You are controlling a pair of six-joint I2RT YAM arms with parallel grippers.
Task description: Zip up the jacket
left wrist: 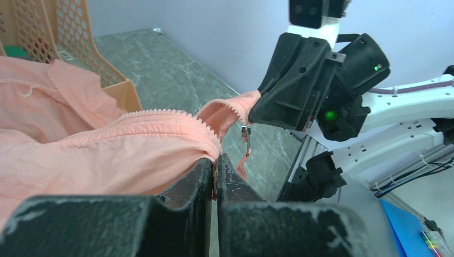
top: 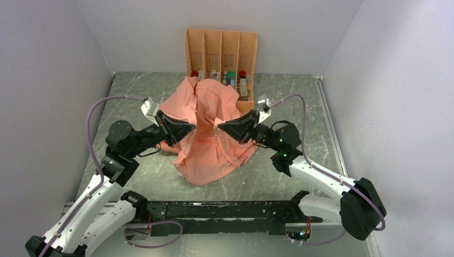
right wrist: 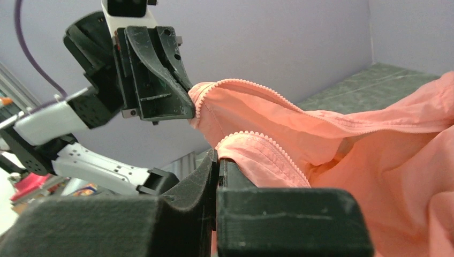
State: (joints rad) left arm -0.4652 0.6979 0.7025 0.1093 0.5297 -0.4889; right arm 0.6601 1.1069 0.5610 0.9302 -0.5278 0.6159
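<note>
The salmon-pink jacket [top: 206, 152] lies bunched in the middle of the table, and its open front is lifted by both grippers. My left gripper [top: 194, 127] is shut on one zipper edge of the jacket [left wrist: 134, 144], its tips at the toothed hem [left wrist: 215, 159]. My right gripper [top: 217, 127] is shut on the other zipper edge [right wrist: 257, 152], its tips at the hem [right wrist: 217, 155]. The two grippers face each other, a short gap apart. A metal zipper slider with a pull [left wrist: 246, 135] hangs from the edge held by the right gripper.
The orange four-slot rack [top: 220, 48] with small items stands at the back wall, right behind the jacket. It also shows in the left wrist view [left wrist: 64, 37]. Grey walls close in the left, right and back sides. A black rail [top: 225, 210] runs along the near edge.
</note>
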